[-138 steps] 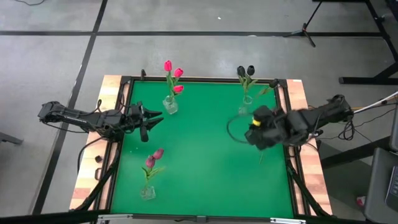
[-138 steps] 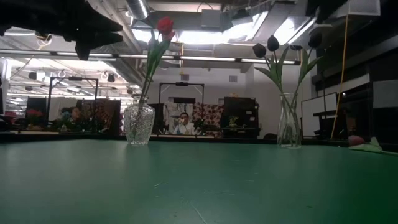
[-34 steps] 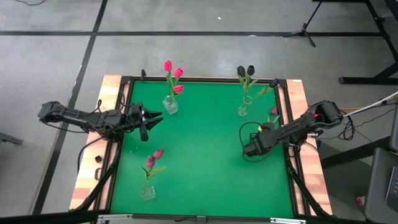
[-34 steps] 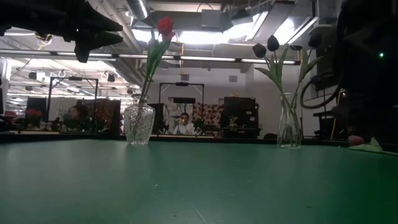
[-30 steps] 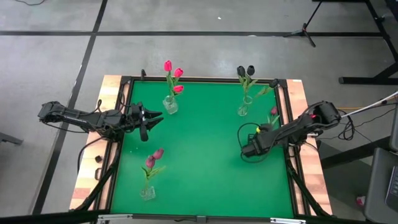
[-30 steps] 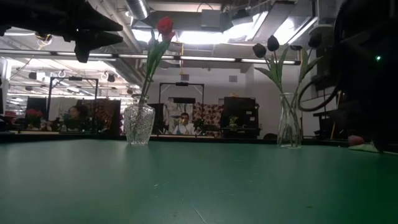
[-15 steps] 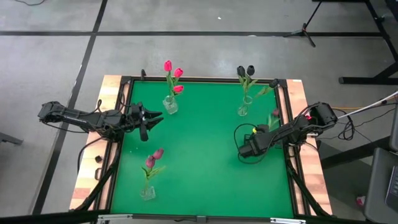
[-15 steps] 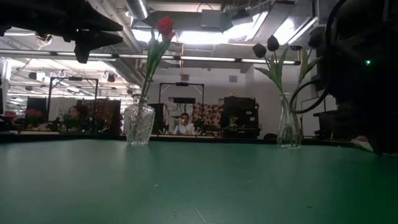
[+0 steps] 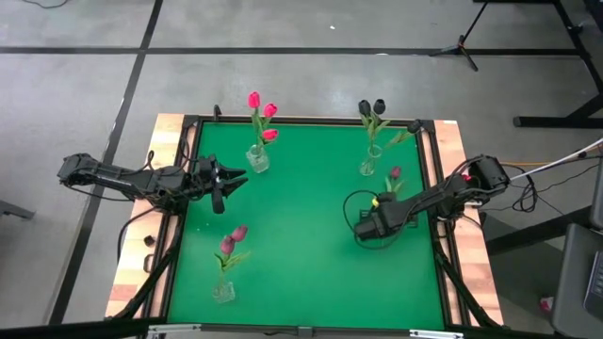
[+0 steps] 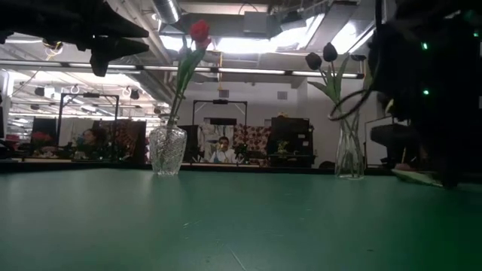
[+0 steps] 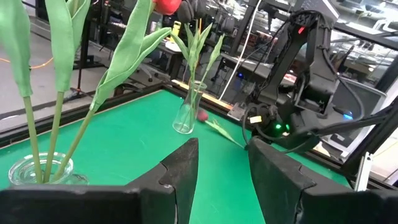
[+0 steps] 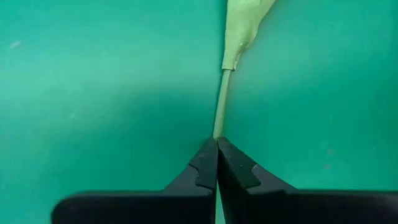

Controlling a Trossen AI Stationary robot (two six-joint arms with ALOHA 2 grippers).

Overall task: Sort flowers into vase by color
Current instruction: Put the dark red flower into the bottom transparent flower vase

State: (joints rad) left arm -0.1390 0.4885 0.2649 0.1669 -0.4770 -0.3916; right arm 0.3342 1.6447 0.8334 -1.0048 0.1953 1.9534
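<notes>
The right gripper sat low over the right half of the green felt table, its two dark fingers pressed together on the thin green stem of a loose pink-headed tulip. In the right wrist view the stem ran straight out from between the closed fingertips, with a pale green leaf farther along it, against the felt. From above, the flower head lay up and to the right of the gripper, near the clear glass vase of near-black tulips at the far right of the table.

The left gripper hung above the left side of the table, just near of the clear glass vase of bright pink-red tulips at the far left. Its fingers stood apart with nothing between them. In the left wrist view the green stems and leaves of that bunch filled the foreground, and the right arm showed farther off beside the far-right vase.

A third clear glass vase with dusky maroon-pink tulips stood at the near left, well apart from both grippers.

From table height, the red-tulip vase and the dark-tulip vase stood upright; the right arm bulked dark at the right edge. A person sat in the room beyond.
</notes>
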